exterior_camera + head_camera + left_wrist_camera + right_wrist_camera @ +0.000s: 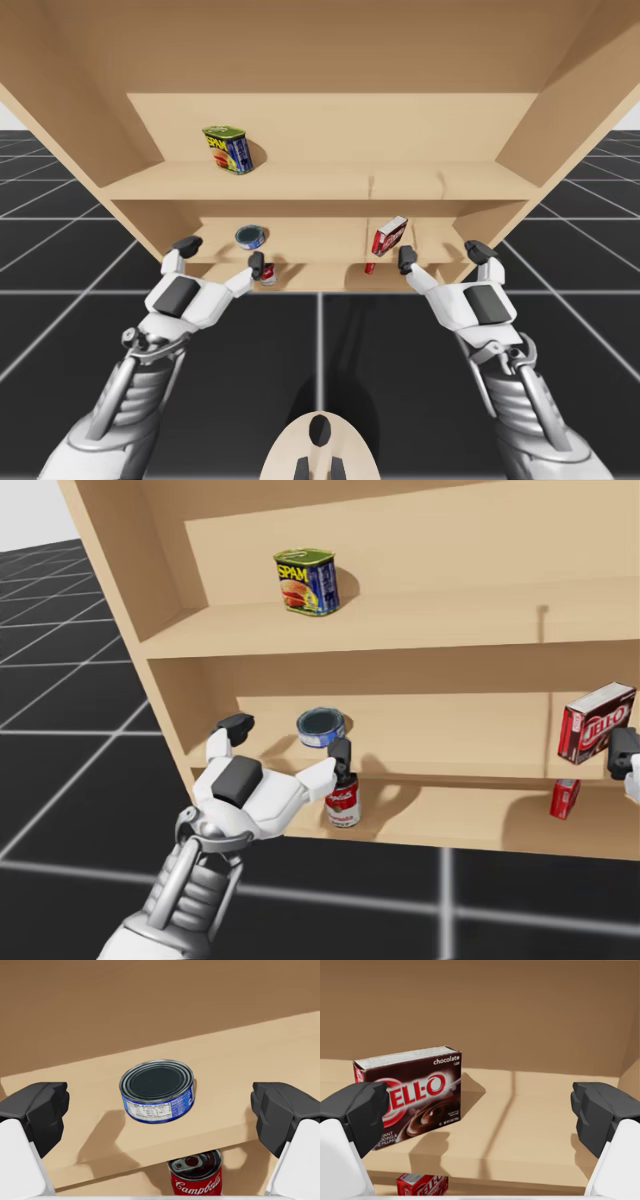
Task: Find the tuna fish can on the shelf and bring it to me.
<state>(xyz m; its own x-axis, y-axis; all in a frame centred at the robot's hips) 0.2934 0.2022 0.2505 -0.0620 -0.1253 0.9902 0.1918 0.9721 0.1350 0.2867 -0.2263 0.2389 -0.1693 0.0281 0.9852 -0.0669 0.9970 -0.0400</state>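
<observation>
The tuna can is low and round, with a blue label and a dark lid. It sits on the middle board of a wooden shelf. My left gripper is open in front of that board's edge. In the left wrist view the tuna can lies just ahead of my left gripper, centred between the wide-spread fingers, untouched. My right gripper is open and empty, further right at the same board.
A red soup can stands on the lower board under the left gripper. A dark red box stands ahead of the right gripper, a small red box below it. A blue-and-yellow rectangular can sits on the top board.
</observation>
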